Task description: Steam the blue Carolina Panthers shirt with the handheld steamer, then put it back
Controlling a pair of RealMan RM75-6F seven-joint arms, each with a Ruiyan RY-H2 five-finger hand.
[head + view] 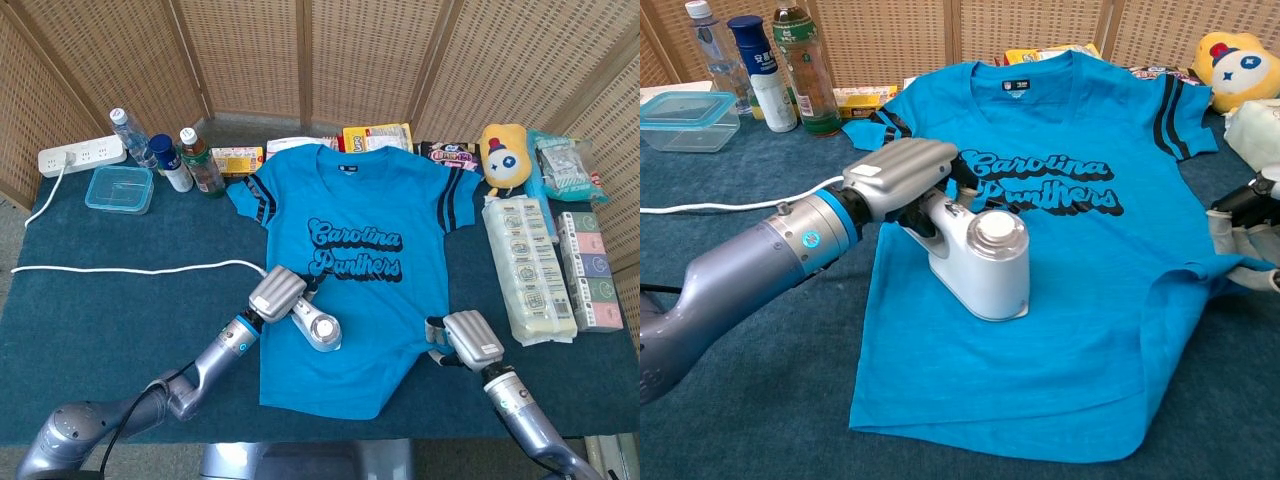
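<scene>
The blue Carolina Panthers shirt (355, 270) (1060, 300) lies flat on the dark table, collar toward the far side. My left hand (276, 293) (902, 175) grips the handle of the white handheld steamer (320, 330) (985, 265), whose head presses on the shirt's lower left part, below the lettering. Its white cord (120, 267) runs left across the table. At the shirt's right hem my right hand (468, 340) (1245, 225) holds the fabric edge, which is lifted and creased there.
Bottles (165, 155), a clear lidded box (120, 188) and a power strip (80, 155) stand at the back left. Snack packs (375, 137) and a yellow plush toy (503, 155) line the back edge. Wrapped packs (530, 265) and boxes (590, 270) fill the right side.
</scene>
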